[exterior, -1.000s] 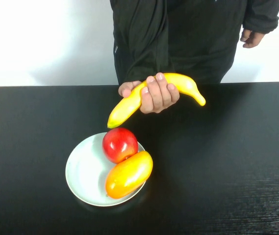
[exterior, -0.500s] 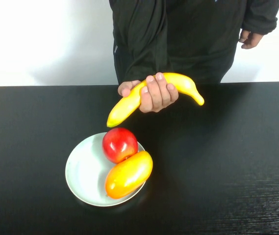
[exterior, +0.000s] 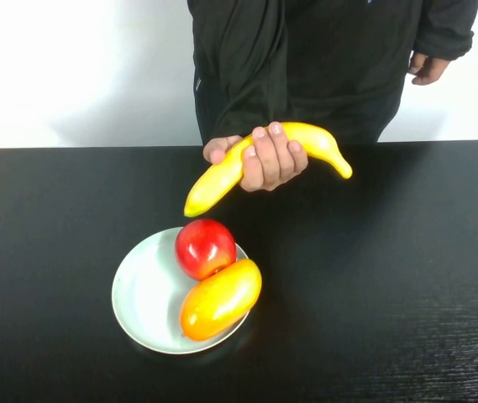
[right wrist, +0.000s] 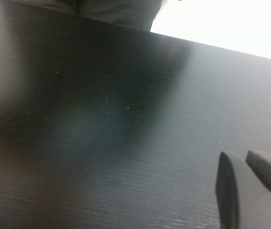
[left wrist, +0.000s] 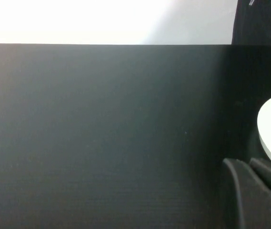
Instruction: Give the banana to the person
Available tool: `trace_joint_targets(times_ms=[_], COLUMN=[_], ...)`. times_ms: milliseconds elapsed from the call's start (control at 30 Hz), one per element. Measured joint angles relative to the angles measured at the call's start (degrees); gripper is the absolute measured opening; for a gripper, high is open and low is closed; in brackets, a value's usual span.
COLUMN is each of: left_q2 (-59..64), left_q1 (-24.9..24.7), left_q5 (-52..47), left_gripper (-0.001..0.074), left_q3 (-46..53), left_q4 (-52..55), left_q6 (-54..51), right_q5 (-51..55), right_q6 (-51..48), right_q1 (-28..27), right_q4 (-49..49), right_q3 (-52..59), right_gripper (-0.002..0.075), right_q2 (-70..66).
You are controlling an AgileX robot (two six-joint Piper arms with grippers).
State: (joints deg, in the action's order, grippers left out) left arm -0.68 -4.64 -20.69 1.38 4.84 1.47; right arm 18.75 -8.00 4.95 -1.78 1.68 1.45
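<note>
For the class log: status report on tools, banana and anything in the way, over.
Left tool and right tool low over the table, empty. Banana in the person's hand. Nothing blocking.

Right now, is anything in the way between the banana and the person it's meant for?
No. The person's hand already grips the banana above the table. Left tool and right tool sit low over it, elsewhere.
</note>
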Motion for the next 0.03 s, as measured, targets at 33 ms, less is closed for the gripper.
trace_joint_targets(times_ms=[33], left_q2=[0.0], left_q1=[0.0], left_q5=[0.0], left_gripper=[-0.0003], left_q3=[0.0], left_q4=[0.0], left_q6=[0.0], right_q5=[0.0], right_q6=[0.0], right_q1=[0.0], right_q4=[0.0], right_q3=[0.0], right_gripper=[-0.0009], right_q2=[0.0])
